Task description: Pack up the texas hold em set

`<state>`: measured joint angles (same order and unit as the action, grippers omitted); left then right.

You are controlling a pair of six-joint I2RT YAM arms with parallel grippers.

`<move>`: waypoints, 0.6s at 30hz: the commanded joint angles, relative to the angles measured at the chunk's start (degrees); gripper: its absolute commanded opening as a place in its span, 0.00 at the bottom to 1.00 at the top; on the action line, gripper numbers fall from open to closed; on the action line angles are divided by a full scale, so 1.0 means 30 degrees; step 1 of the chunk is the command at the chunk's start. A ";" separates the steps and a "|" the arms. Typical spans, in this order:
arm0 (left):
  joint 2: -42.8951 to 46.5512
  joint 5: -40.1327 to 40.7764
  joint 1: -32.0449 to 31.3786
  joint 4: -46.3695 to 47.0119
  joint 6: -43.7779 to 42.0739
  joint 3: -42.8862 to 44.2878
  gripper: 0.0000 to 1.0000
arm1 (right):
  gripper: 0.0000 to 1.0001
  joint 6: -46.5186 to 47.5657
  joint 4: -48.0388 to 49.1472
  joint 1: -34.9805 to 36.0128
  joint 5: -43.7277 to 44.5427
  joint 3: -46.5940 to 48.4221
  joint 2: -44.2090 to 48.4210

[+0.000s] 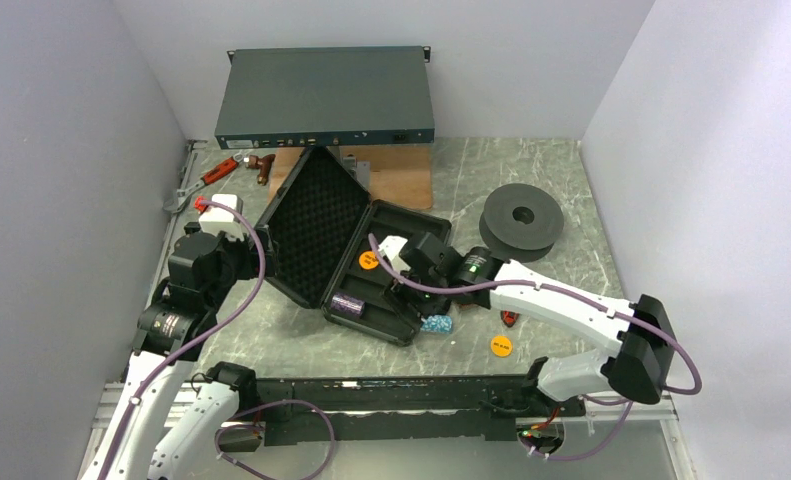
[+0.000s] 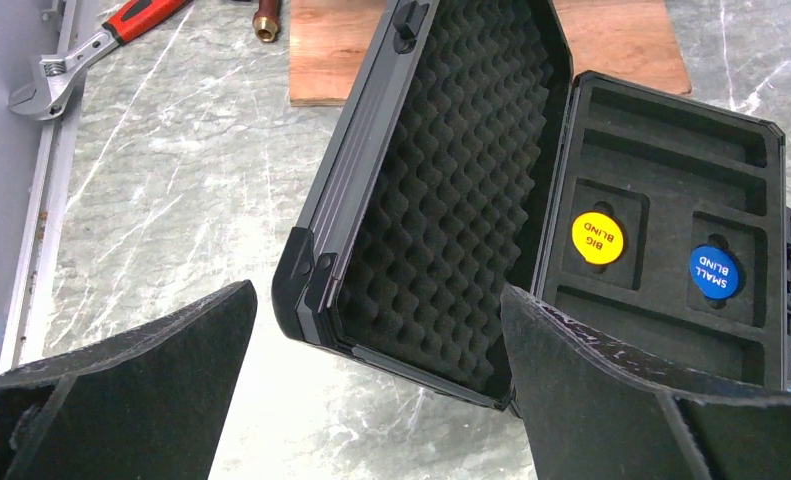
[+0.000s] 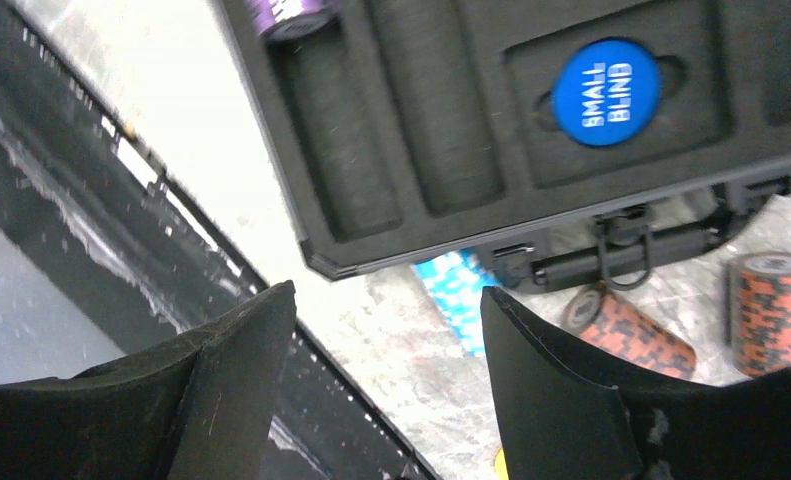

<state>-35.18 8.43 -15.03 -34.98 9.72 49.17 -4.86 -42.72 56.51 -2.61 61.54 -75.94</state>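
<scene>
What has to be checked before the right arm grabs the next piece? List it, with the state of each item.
1. Case open, lid raised: ok.
2. Right gripper open, holding nothing: ok.
3. Free slot beside the purple roll: ok.
4. Teal roll packed: not ok, it lies on the table by the case's front edge.
5. Brown rolls packed: not ok, both are on the table near the handle.
6. Orange disc packed: not ok, it lies on the table.
</scene>
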 commanded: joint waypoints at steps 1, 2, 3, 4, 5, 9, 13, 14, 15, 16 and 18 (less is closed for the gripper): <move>0.0235 -0.0072 0.0076 0.0498 -0.0172 -0.0010 0.99 | 0.72 0.1136 -0.0484 0.0273 0.0104 -0.0170 -0.0268; 0.0215 -0.0090 0.0086 0.0498 -0.0167 0.0010 0.99 | 0.72 0.1359 -0.0532 0.0328 0.0034 -0.0310 -0.0285; 0.0257 -0.0096 0.0083 0.0499 -0.0170 -0.0006 0.99 | 0.73 0.1727 -0.0592 0.0382 -0.0253 -0.0731 -0.0177; 0.0269 -0.0129 0.0072 0.0524 -0.0163 -0.0011 0.99 | 0.74 0.2316 -0.0659 0.0470 -0.0445 -0.1132 -0.0017; 0.0286 -0.0163 0.0078 0.0527 -0.0162 -0.0012 0.99 | 0.75 0.2817 -0.0696 0.0528 -0.0623 -0.1563 0.0237; 0.0319 -0.0318 0.0072 0.0557 -0.0164 -0.0012 0.99 | 0.77 0.4199 -0.0341 0.0693 -0.1047 -0.2358 0.1383; 0.0388 -0.0347 0.0058 0.0557 -0.0134 -0.0035 0.99 | 0.88 0.5755 0.1545 0.0908 -0.1281 -0.3345 0.3222; 0.0399 -0.0348 0.0058 0.0557 -0.0133 -0.0033 0.99 | 0.92 0.6217 0.1912 0.0931 -0.1310 -0.3634 0.3520; 0.0390 -0.0373 0.0058 0.0557 -0.0137 -0.0040 0.99 | 0.93 0.6663 0.2174 0.0937 -0.1339 -0.3905 0.3756; 0.0381 -0.0377 0.0058 0.0550 -0.0148 -0.0041 0.99 | 0.93 0.7089 0.2357 0.0938 -0.1332 -0.4078 0.3840; 0.0363 -0.0377 0.0058 0.0580 -0.0134 -0.0041 0.99 | 0.93 0.7727 0.2584 0.0938 -0.1019 -0.4274 0.3670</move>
<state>-34.39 8.19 -15.03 -34.96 9.72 49.08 11.55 -40.10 58.98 -5.50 50.13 -65.47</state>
